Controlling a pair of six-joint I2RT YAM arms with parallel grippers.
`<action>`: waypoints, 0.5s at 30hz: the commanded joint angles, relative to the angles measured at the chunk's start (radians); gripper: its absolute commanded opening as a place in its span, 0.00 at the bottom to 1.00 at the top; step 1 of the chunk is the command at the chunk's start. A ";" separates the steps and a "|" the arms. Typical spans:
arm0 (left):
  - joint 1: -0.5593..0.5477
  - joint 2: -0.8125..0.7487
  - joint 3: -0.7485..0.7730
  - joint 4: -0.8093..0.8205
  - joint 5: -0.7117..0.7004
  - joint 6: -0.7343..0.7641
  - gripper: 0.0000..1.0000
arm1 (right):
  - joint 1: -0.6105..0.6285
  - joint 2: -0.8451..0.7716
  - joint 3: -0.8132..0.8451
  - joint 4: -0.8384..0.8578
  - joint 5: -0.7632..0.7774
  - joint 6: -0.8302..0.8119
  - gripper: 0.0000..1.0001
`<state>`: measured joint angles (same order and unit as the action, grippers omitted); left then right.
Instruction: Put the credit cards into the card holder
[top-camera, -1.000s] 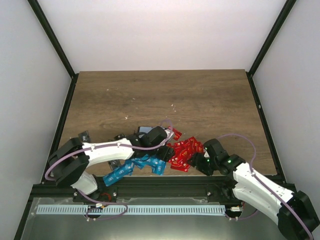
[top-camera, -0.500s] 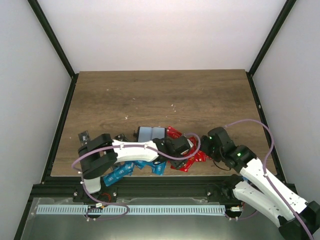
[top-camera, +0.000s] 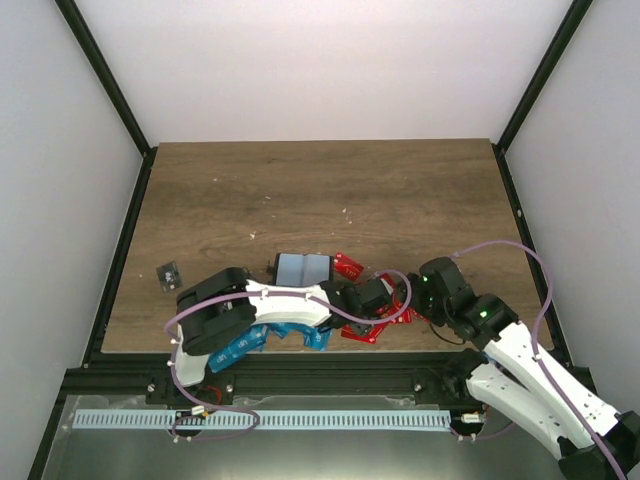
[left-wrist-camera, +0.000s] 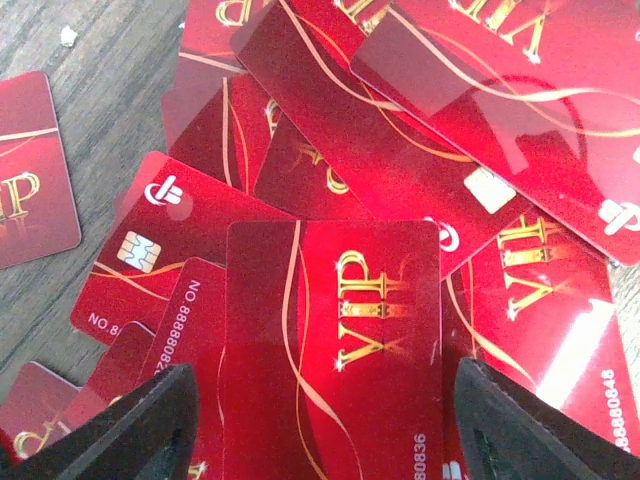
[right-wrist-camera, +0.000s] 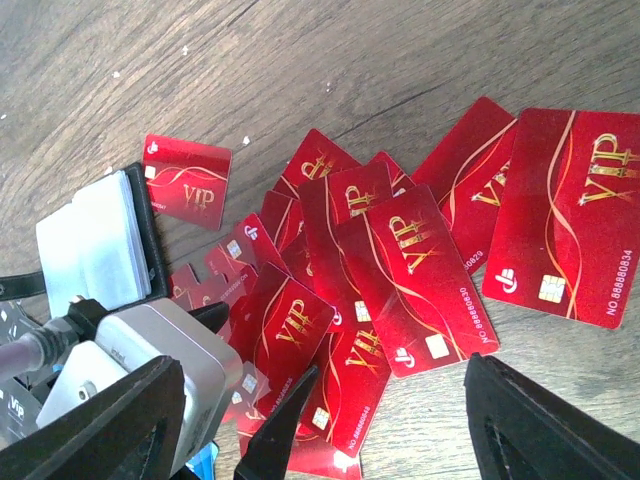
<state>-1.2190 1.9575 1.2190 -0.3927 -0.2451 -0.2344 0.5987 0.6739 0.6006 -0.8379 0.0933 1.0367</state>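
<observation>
The left claw (left-wrist-camera: 330, 440) is seen released, its two dark fingers (left-wrist-camera: 140, 430) spread wide and held low over a heap of red credit cards (left-wrist-camera: 400, 170). One red VIP card (left-wrist-camera: 330, 340) lies flat directly between the fingers, with its long edges just inside them. No contact with it can be made out. More red cards are fanned out ahead of this claw, overlapping one another on the wooden table (left-wrist-camera: 100, 110).

The right claw (right-wrist-camera: 320, 430) is likewise released, and nothing is held in its wide gap. The red heap is spread out ahead of it. The left claw is seen just in front of it and to its left, over the near edge of the heap. The card holder (right-wrist-camera: 95, 250) lies open ahead and to the left of the right claw, with its pale blue-grey inside facing up, just beside the heap.

From above, blue cards (top-camera: 290, 335) are seen behind the left claw, partly hidden under its arm. A single dark card (top-camera: 170, 272) lies well apart from both claws.
</observation>
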 joint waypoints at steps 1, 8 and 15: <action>0.007 0.049 -0.087 -0.043 0.041 -0.003 0.70 | -0.001 -0.013 -0.005 0.004 -0.014 -0.004 0.78; 0.058 0.016 -0.192 -0.013 0.141 -0.001 0.68 | 0.000 -0.017 -0.011 0.017 -0.043 -0.005 0.78; 0.058 0.059 -0.225 -0.003 0.181 0.001 0.51 | 0.000 -0.015 -0.022 0.038 -0.065 -0.002 0.78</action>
<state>-1.1671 1.9060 1.0851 -0.2249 -0.1795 -0.2134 0.5987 0.6670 0.5861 -0.8192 0.0402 1.0328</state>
